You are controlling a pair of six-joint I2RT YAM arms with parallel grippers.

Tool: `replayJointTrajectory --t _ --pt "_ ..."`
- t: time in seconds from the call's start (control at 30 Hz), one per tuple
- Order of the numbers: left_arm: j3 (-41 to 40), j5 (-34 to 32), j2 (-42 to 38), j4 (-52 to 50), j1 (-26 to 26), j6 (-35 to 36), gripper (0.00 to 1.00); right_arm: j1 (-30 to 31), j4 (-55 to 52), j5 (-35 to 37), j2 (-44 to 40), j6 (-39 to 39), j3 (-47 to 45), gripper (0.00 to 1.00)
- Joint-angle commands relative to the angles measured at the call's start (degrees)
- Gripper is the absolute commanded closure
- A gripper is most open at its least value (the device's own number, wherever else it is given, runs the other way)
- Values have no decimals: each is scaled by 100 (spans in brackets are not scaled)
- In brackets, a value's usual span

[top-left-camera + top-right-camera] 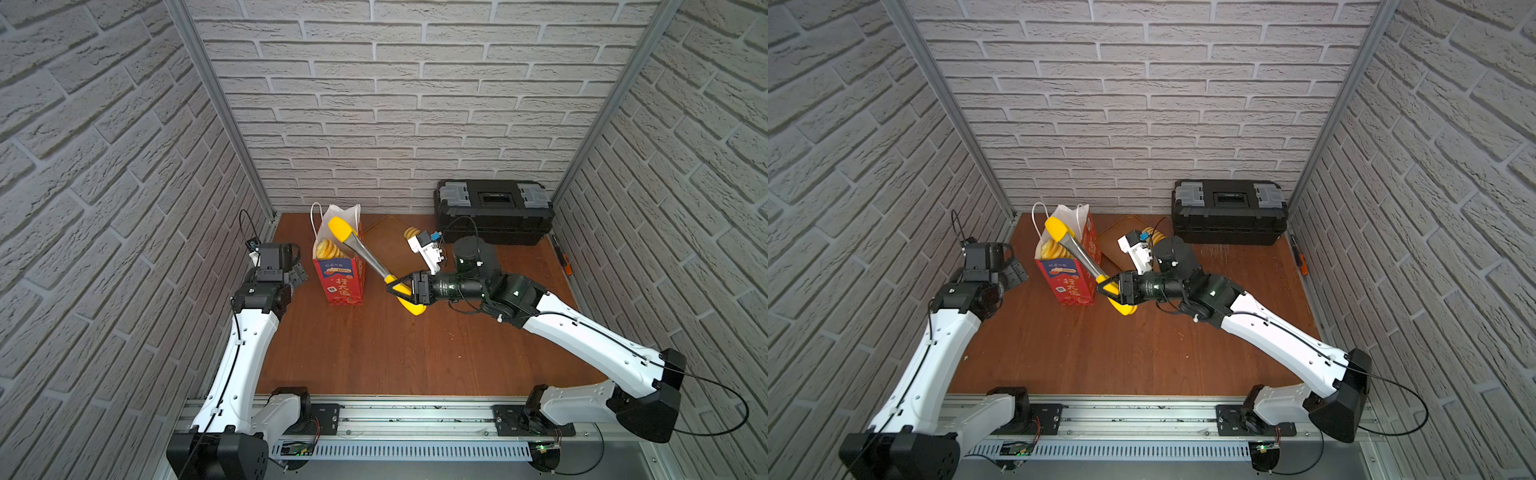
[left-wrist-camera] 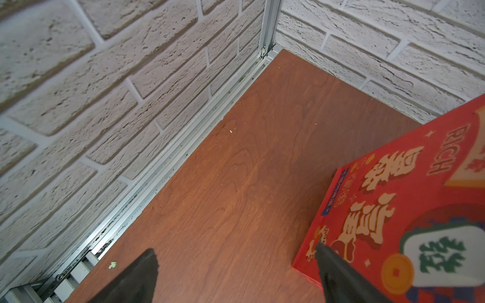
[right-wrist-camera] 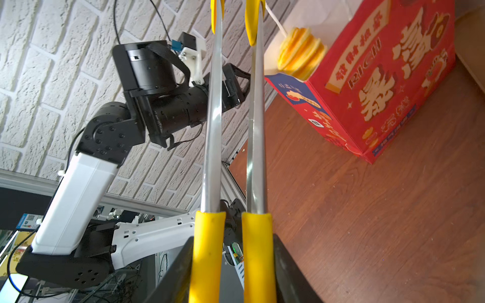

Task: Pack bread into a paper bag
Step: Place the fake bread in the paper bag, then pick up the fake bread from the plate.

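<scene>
The paper bag [image 1: 338, 282] [image 1: 1067, 286] stands upright at the back left of the table. A ridged spiral roll of bread [image 1: 328, 249] [image 3: 299, 53] pokes out of its mouth. My right gripper [image 1: 395, 286] [image 3: 232, 251] is shut on the yellow handles of the metal tongs [image 1: 365, 253] [image 3: 214, 118]. The tongs slant up to the bag's mouth with nothing seen between their arms. My left gripper [image 1: 299, 276] [image 2: 234, 248] is open low beside the bag's [image 2: 393, 210] left side. A second piece of bread [image 1: 411, 232] [image 1: 1156, 237] lies behind, partly hidden by my right wrist.
A brown tray [image 1: 386, 232] [image 1: 1117, 237] lies to the right of the bag, under the second bread. A black toolbox [image 1: 494, 212] [image 1: 1229, 212] stands at the back right. An orange-handled tool [image 1: 563, 259] lies along the right wall. Brick walls close three sides.
</scene>
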Motion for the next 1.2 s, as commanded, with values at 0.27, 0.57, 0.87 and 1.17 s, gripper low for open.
replayJointTrajectory --t 0.27,0.57,0.87,1.17 --pt "18 -107 -6 53 47 23 4 -146 -790 2846 -1207 -2031 590 53" --pt "44 -78 204 97 34 17 4 -1642 -1452 3921 -620 -2439 -95 50" --pt "21 -121 303 116 44 46 5 -2040 -1120 3383 840 -2827 -147 53" --pt "24 -141 499 166 49 86 4 -2486 -922 2739 2011 -2889 99 53"
